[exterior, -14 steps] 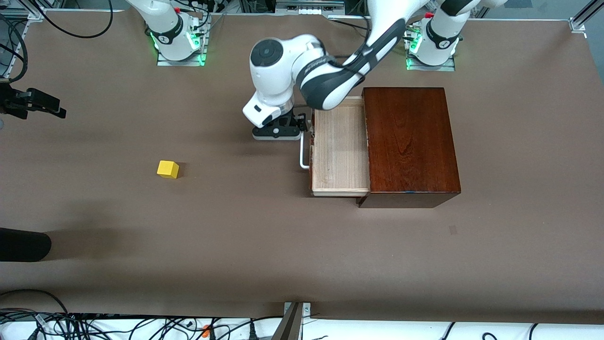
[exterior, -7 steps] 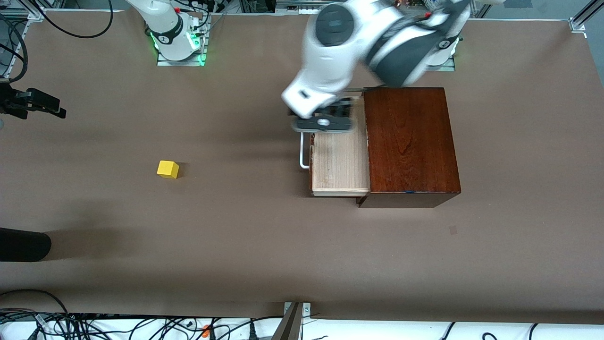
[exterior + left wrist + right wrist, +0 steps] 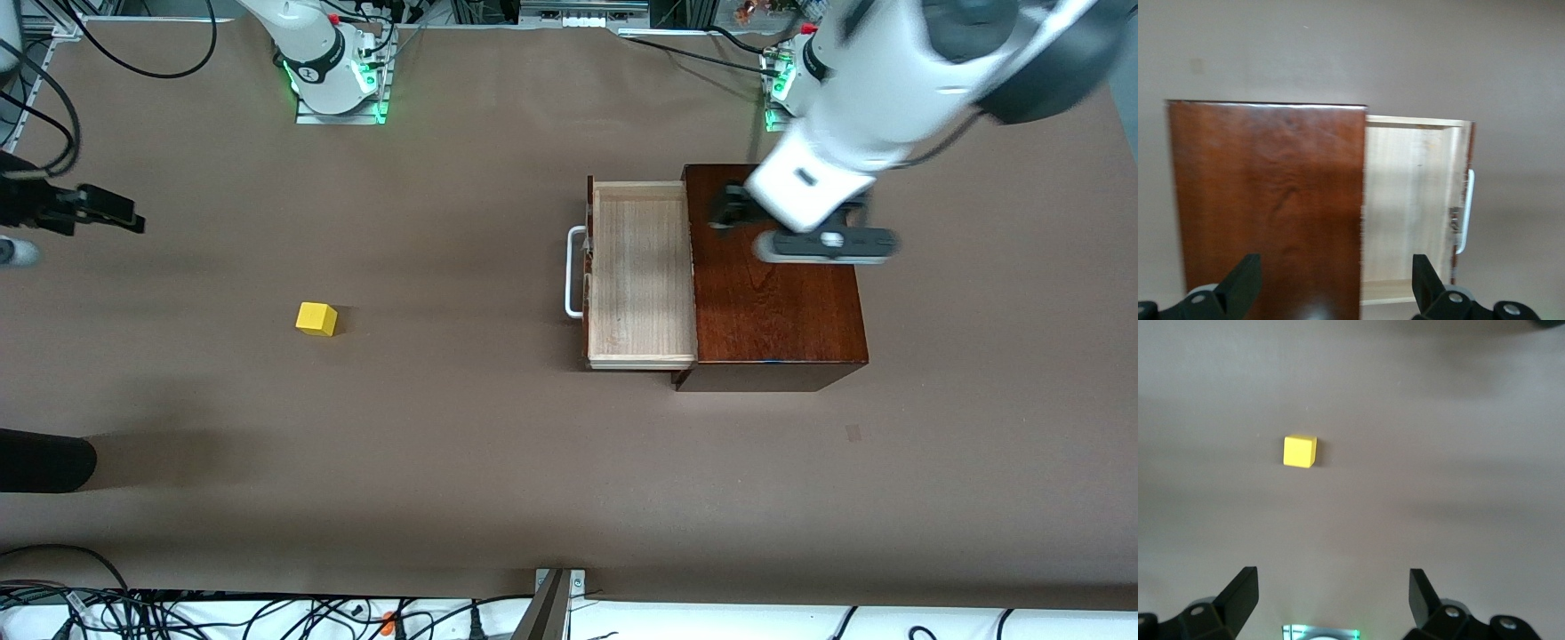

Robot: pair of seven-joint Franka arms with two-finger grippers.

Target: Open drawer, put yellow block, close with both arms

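Awaiting pickup on the surface, the yellow block point(image 3: 316, 318) looks light and rigid, best pinched across flat opposite faces, as the open right tool point(image 3: 1331, 597) hangs over it and the open left tool point(image 3: 822, 242) hangs over the mahogany box point(image 3: 782, 302) beside the open drawer point(image 3: 640, 271).

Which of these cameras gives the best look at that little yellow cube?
The right wrist view: the yellow block sits alone on the table, large and unobstructed ahead of the open right gripper. The front view shows it smaller, toward the right arm's end. The left wrist view shows only the drawer, no block.

It was a robotics lab; two arm bases point(image 3: 333, 76) glowed green on a brown-covered table point(image 3: 444, 462). Loose cables point(image 3: 222, 613) trailed along its edge; metal framing point(image 3: 551, 604) stood there too.
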